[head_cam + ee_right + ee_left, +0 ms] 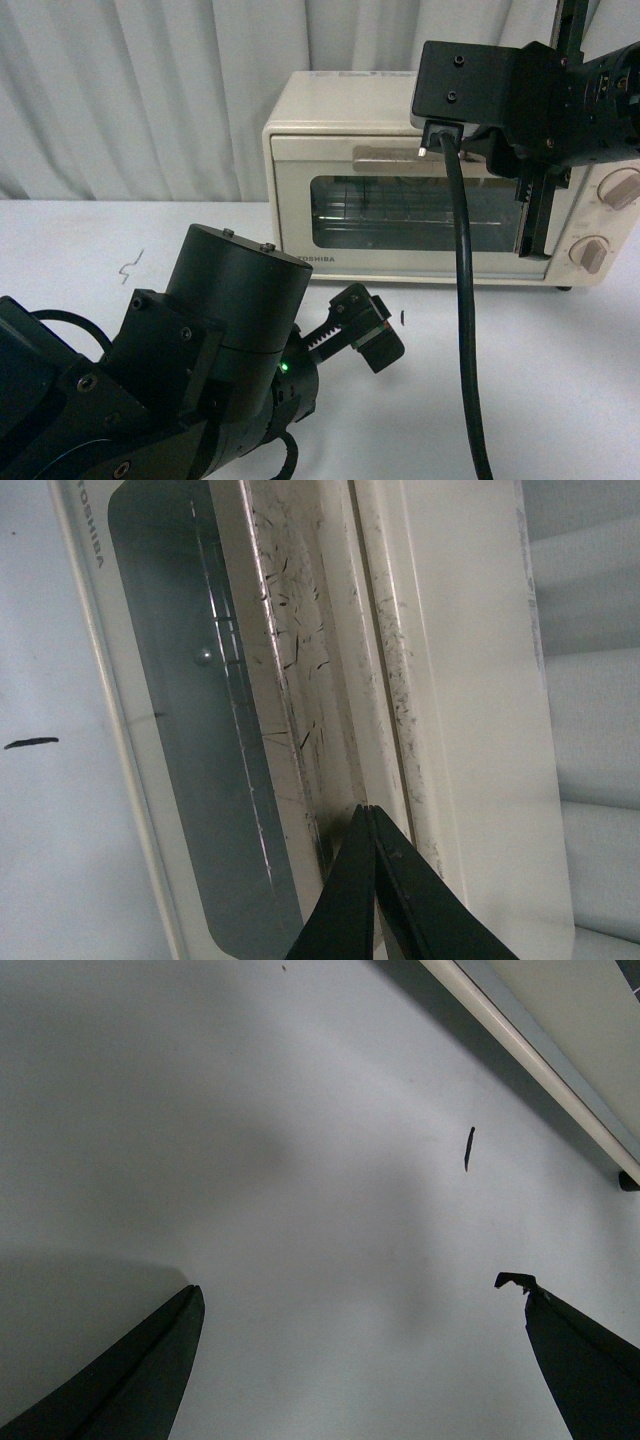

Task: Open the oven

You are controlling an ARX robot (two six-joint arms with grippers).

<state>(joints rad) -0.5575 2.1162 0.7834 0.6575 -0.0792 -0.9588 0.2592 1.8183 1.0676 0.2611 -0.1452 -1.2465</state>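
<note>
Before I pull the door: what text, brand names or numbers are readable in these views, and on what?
"TOSHIBA": on the lower left of the oven door frame, front view; it shows again beside the window in the right wrist view.
Markings around the two knobs: too blurred to read.
Nothing else; the dark marks on the table are scribbles, not letters.

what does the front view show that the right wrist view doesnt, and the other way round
Only the front view: the two knobs of the oven and the left tool low over the table. Only the right wrist view: the right tool with its tips pressed together, and dark scuffs on the handle. Both: the closed door's glass window and a black mark on the table.
</note>
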